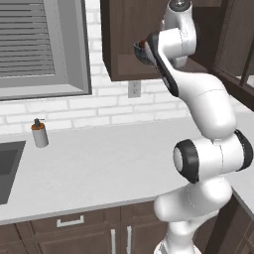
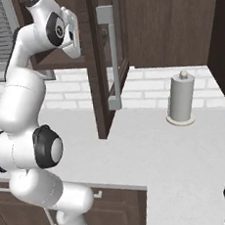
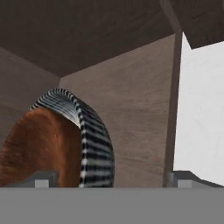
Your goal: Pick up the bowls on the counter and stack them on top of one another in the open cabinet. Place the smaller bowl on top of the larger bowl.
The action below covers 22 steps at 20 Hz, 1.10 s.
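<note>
Left base view: the arm reaches up into the open cabinet (image 1: 124, 44), where the larger bowl (image 1: 141, 51) sits at the shelf's front edge; the counter (image 1: 99, 163) below holds a soap dispenser (image 1: 39, 133).

Right base view: cabinet door (image 2: 110, 60) stands ajar; a paper towel roll (image 2: 180, 99) stands apart.

Hand view: gripper (image 3: 111, 180) jaws spread wide, holding nothing; the smaller bowl (image 3: 41, 151) is nested in the striped larger bowl (image 3: 94, 140).

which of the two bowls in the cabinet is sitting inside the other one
The reddish-brown bowl is the inner one. It nests within the wider grey bowl, whose striped rim wraps around it. The open gripper is right beside them.
</note>
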Tool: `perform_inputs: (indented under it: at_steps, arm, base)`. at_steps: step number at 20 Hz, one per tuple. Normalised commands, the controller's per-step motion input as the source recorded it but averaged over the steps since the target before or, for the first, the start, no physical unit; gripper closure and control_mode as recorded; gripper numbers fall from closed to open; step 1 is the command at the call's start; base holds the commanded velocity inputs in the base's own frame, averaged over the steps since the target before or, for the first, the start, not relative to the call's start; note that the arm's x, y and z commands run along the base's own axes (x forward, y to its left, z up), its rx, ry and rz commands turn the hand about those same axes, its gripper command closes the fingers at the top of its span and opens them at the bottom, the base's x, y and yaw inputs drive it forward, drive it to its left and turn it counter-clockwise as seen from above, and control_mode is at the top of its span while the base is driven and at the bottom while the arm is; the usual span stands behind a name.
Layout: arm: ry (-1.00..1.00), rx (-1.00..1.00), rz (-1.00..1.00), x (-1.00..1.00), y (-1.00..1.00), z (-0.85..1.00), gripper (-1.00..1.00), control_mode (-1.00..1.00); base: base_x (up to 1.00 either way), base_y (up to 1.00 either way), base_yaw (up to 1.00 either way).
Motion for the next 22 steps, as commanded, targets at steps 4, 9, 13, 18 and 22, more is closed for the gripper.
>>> perform_inputs:
  at_steps: [4, 9, 13, 18, 22]
  arm:
    - [-0.08, 0.01, 0.06, -0.63, 0.00, 0.15, -1.00, -1.00]
    - [-0.11, 0.00, 0.17, -0.80, 0.00, 0.25, -1.00, -1.00]
    - [0.01, -0.15, 0.20, -0.80, 0.00, 0.19, -1.00, -1.00]
    - [0.05, -0.20, 0.33, -0.94, 0.01, -0.02, -1.00, -1.00]
    - [0.00, -0.17, 0.30, -1.00, 0.02, -0.36, -1.00, -1.00]
  base:
    - [0.00, 0.00, 0.00]
    - [0.00, 0.00, 0.00]
    - [0.00, 0.00, 0.00]
    - [0.00, 0.00, 0.00]
    - [0.00, 0.00, 0.00]
